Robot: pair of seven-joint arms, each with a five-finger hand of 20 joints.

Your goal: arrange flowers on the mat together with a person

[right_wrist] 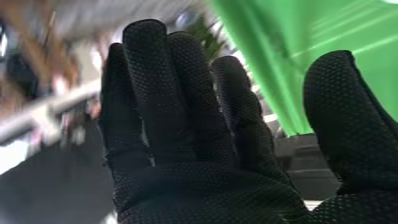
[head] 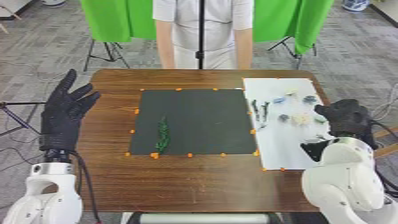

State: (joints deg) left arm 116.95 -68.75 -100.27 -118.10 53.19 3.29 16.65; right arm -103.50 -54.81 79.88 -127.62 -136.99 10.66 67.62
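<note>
Here, the small cream flower [head: 302, 118] on the white rectangular mat [head: 277, 159] lies left of the nearer, black-gloved right hand [head: 348, 118], fingers straight, thumb apart.

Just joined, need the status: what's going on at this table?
Flower arranging, with one green sprig lying lengthwise on the left part of the dark mat. The small flowers and dark stems lie on the white sheet to its right. The robot's right hand is by that sheet's right edge, fingers straight, palm gloved. The left hand is raised open beside the table's left edge.
</note>
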